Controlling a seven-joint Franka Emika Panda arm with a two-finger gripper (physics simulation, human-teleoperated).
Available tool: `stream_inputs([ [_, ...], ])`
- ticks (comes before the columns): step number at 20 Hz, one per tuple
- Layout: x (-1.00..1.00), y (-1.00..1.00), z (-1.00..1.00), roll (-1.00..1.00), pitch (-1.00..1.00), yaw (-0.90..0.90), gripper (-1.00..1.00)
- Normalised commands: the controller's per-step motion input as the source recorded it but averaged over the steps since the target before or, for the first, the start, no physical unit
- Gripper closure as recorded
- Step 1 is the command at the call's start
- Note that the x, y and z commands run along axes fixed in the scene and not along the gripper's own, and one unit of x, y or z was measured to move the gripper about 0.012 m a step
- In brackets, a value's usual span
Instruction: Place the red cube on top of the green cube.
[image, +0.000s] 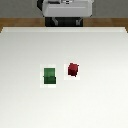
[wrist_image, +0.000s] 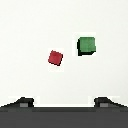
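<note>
Resting on the white tabletop (image: 100, 100), the small dark red plain cube (image: 73, 69), seemingly light and rigid, sits just beside the green cube (image: 49, 76), its flat opposite faces suiting the spread end effector (wrist_image: 64, 102).

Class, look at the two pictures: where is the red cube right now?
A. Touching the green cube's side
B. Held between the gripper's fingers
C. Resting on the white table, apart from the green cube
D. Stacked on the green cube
C: the red cube sits on the white table with a clear gap to the green cube, and the gripper is above, holding nothing.
</note>
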Motion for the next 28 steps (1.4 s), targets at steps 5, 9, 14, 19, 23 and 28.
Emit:
stream_inputs([
  [5,0.8,0.0,0.0,0.0,0.0,0.0,-1.0],
  [9,0.25,0.25,0.0,0.0,0.0,0.0,-1.0],
  [14,0.0,0.0,0.0,0.0,0.0,0.0,-1.0],
  [19,0.0,0.0,0.0,0.0,0.0,-0.12,-1.0],
  [23,0.0,0.0,0.0,0.0,0.0,-0.11,-1.0],
  [28,0.0,0.0,0.0,0.0,0.0,-0.09,-1.0],
])
